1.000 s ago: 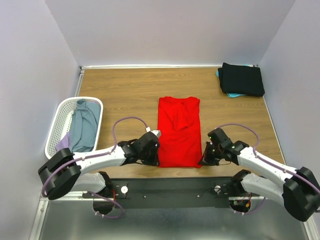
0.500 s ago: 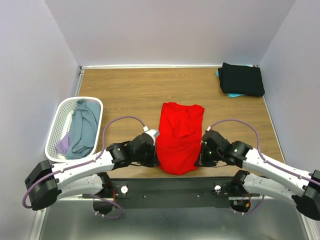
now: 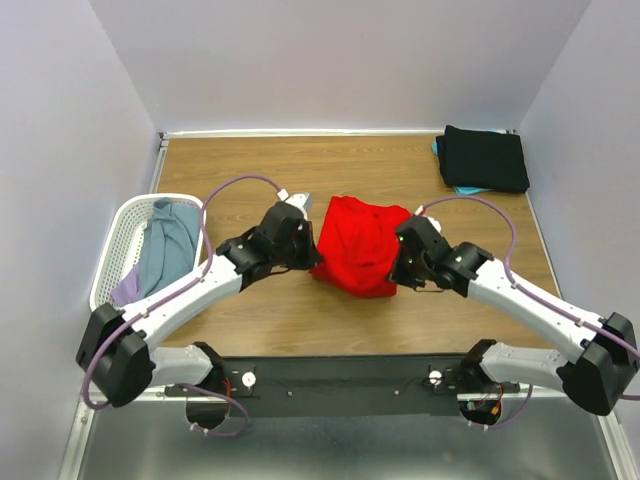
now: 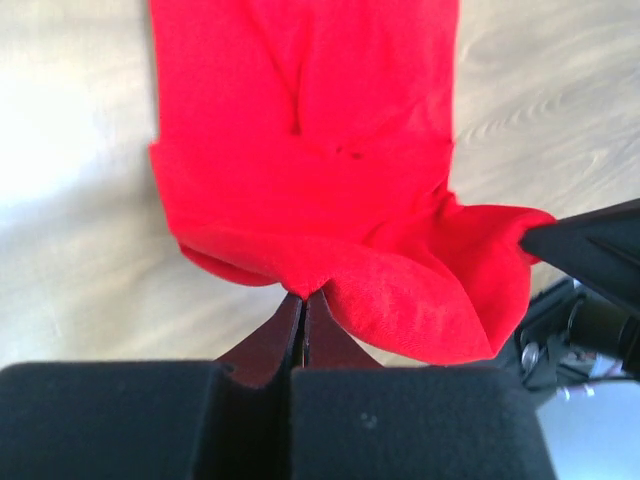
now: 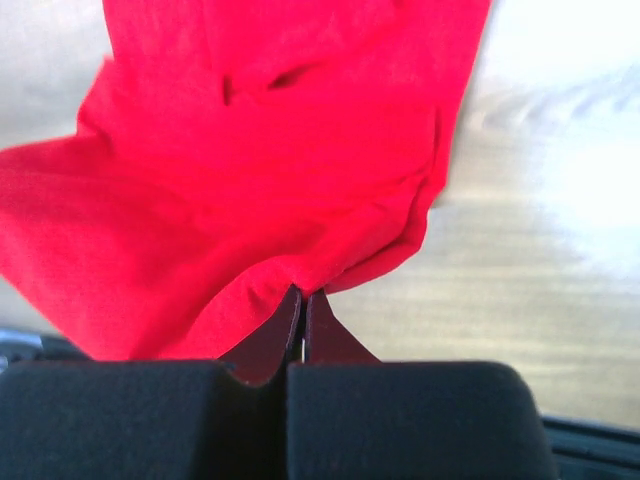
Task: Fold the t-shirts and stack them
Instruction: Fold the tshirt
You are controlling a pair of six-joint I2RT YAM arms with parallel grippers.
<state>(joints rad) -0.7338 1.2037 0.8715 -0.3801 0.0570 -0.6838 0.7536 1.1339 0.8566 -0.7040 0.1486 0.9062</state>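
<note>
A bright red t-shirt [image 3: 360, 245] lies mid-table, its near half lifted and doubled over toward the far half. My left gripper [image 3: 312, 262] is shut on the shirt's near left corner; the wrist view shows the red cloth [image 4: 320, 180] pinched at the fingertips [image 4: 303, 295]. My right gripper [image 3: 400, 268] is shut on the near right corner, with red cloth [image 5: 270, 200] hanging from its closed tips [image 5: 303, 292]. A folded black t-shirt [image 3: 485, 158] rests on a teal one [image 3: 463, 189] at the far right corner.
A white mesh basket [image 3: 120, 230] stands at the left edge, holding grey-blue [image 3: 168, 255] and lavender [image 3: 125, 290] shirts. Bare wooden tabletop [image 3: 260, 170] lies behind and in front of the red shirt. Walls close in on three sides.
Both grippers have carried the red shirt's near edge up and away from the table's front, toward the far half. The shirt has gone from flat to bunched and doubled over.
</note>
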